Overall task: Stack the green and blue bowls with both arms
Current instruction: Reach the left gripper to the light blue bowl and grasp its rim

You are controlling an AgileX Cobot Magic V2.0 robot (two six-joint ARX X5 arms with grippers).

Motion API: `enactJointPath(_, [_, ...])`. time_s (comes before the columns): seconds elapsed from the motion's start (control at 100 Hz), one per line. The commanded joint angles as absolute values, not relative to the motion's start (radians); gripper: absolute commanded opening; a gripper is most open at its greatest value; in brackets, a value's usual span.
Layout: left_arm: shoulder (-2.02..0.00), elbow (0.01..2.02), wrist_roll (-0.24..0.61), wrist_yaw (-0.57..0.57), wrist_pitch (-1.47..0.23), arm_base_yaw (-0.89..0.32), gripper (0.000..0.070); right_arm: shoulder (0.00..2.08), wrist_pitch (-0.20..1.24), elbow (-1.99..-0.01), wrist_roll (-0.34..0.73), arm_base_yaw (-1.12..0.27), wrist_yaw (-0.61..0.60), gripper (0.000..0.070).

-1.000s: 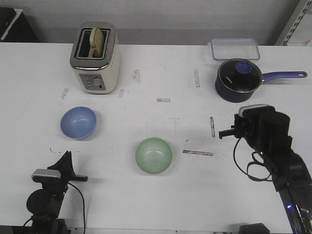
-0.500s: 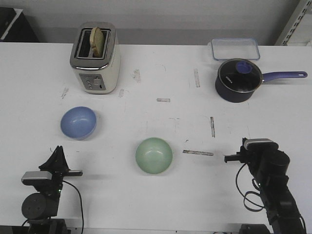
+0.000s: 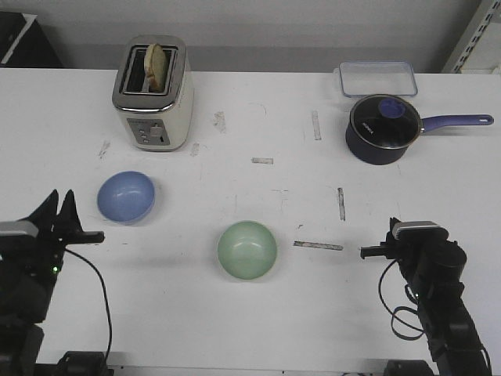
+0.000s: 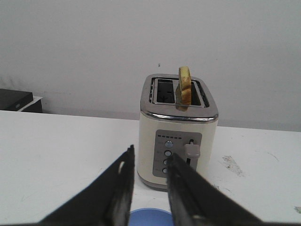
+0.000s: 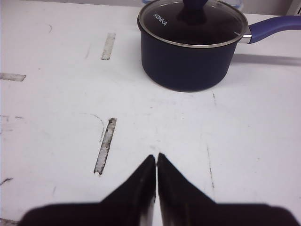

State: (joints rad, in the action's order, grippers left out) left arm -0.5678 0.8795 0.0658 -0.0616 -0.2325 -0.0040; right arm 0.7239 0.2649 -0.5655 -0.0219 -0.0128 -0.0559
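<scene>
The light blue bowl [image 3: 126, 197] sits left of centre on the white table. The pale green bowl [image 3: 247, 249] sits near the middle, closer to the front. Both are upright and empty. My left gripper [image 3: 63, 202] is open and empty, high above the table, to the front of the blue bowl. In the left wrist view the gripper [image 4: 149, 153] frames the blue bowl's rim [image 4: 150, 219] low between the fingers. My right gripper [image 3: 415, 235] is shut and empty at the front right, well right of the green bowl. In the right wrist view the gripper [image 5: 156, 157] hangs over bare table.
A cream toaster [image 3: 153, 98] with a slice of bread stands at the back left, and shows in the left wrist view [image 4: 178, 127]. A dark navy saucepan [image 3: 382, 129] with a glass lid and a clear lidded container [image 3: 377, 78] are at the back right. The saucepan lies ahead of the right gripper [image 5: 190, 44].
My left arm has moved almost straight up. My right arm moved down and back toward the front edge earlier and has stayed still since. The bowls have not moved.
</scene>
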Motion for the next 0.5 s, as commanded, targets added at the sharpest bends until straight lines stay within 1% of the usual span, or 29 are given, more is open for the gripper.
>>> enactJointPath(0.0, [-0.677, 0.982, 0.064, -0.064, -0.296, -0.001, 0.0331, 0.728, 0.244, -0.573, -0.027, -0.014, -0.056, 0.0000])
enactJointPath(0.09, [-0.808, 1.086, 0.065, -0.064, -0.393, 0.007, 0.0496, 0.728, 0.231, -0.573, -0.027, -0.019, -0.056, 0.0000])
enactJointPath(0.13, [-0.862, 1.121, 0.065, -0.064, -0.429, 0.013, 0.0537, 0.728, 0.231, -0.573, -0.027, -0.021, -0.056, 0.0000])
enactJointPath(0.21, [-0.965, 1.165, 0.078, -0.064, -0.480, 0.031, 0.0538, 0.728, 0.233, -0.573, -0.027, -0.027, -0.056, 0.0000])
enactJointPath(0.3, [-1.072, 1.177, 0.129, -0.051, -0.501, 0.067, 0.0537, 0.728, 0.233, -0.573, -0.027, -0.034, -0.056, 0.0000])
enactJointPath(0.36, [-1.143, 1.177, 0.146, -0.006, -0.518, 0.101, 0.0537, 0.728, 0.233, -0.573, -0.027, -0.037, -0.056, 0.0000])
enactJointPath(0.49, [-1.295, 1.177, 0.153, 0.113, -0.559, 0.154, 0.0530, 0.728, 0.233, -0.573, -0.027, -0.040, -0.056, 0.0000])
